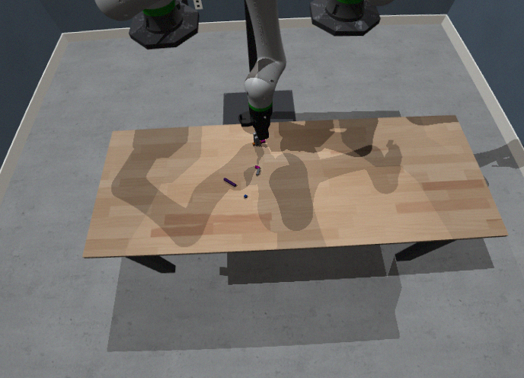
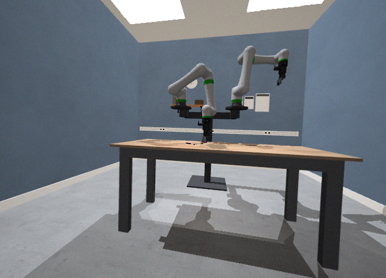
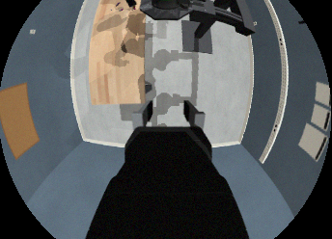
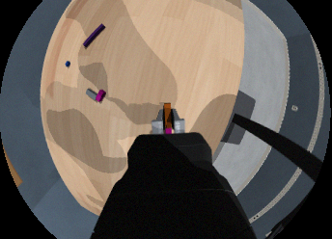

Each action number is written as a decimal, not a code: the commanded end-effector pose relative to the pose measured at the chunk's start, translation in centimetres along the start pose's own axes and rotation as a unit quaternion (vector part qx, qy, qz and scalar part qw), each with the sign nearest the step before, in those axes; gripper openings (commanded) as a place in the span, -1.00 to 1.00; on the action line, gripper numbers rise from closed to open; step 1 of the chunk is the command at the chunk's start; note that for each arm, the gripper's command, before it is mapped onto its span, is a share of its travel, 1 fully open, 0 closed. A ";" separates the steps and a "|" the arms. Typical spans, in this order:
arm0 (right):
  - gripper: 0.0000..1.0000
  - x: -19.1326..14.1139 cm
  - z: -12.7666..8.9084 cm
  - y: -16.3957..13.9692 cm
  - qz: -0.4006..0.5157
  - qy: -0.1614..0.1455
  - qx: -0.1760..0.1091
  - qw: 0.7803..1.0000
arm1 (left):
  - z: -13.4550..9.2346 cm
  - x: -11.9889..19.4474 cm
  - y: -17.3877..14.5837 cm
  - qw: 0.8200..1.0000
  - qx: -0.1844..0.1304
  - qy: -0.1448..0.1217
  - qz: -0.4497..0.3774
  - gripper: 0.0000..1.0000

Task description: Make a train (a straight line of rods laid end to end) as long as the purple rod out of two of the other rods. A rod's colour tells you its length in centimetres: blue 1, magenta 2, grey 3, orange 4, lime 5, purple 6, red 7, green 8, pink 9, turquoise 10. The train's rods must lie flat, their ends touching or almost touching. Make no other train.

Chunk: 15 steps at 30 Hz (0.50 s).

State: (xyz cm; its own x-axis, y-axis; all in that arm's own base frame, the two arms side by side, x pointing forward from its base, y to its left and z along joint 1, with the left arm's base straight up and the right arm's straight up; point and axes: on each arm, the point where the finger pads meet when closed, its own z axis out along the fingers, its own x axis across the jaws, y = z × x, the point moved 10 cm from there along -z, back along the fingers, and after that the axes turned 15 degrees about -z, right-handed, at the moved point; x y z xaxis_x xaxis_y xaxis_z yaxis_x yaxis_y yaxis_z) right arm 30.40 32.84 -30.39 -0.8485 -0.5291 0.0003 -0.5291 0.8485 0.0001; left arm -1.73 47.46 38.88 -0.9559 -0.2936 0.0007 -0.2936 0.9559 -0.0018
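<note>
The purple rod (image 1: 229,181) (image 4: 94,36) lies flat. My right gripper (image 1: 257,142) (image 2: 204,140) (image 4: 167,115) is low at the table's far edge and shut on the orange rod (image 1: 254,143) (image 4: 167,109). A magenta rod (image 1: 263,141) (image 4: 168,131) is at the orange rod's end, in line with it. The fingers partly hide both, so I cannot tell whether the ends touch. My left gripper (image 2: 279,82) (image 3: 168,107) is open and empty, high up beyond the table.
A second magenta rod (image 1: 257,167) (image 4: 100,95) lies across the end of a grey rod (image 1: 257,171) (image 4: 91,94). A blue rod (image 1: 245,196) (image 4: 68,64) lies near the purple rod. All are on the wooden table (image 1: 359,213) (image 2: 265,152). Arm shadows cover parts of it.
</note>
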 end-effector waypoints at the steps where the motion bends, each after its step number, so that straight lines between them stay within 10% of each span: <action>1: -0.52 -0.1 -0.1 0.0 0.000 -0.001 0.000 1.000 | -0.1 0.0 0.0 1.000 -0.001 0.000 0.000 1.00; 15: -0.04 -0.1 -0.1 0.0 0.000 -0.001 0.000 1.000 | -0.1 0.0 0.0 1.000 -0.001 0.000 0.000 1.00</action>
State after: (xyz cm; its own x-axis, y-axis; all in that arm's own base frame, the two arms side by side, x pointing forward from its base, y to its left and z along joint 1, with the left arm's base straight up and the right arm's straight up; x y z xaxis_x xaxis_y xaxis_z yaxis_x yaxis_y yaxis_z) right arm 30.40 32.84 -30.39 -0.8485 -0.5291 0.0003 -0.5291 0.8485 0.0001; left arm -1.73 47.46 38.88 -0.9559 -0.2936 0.0007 -0.2936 0.9559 -0.0018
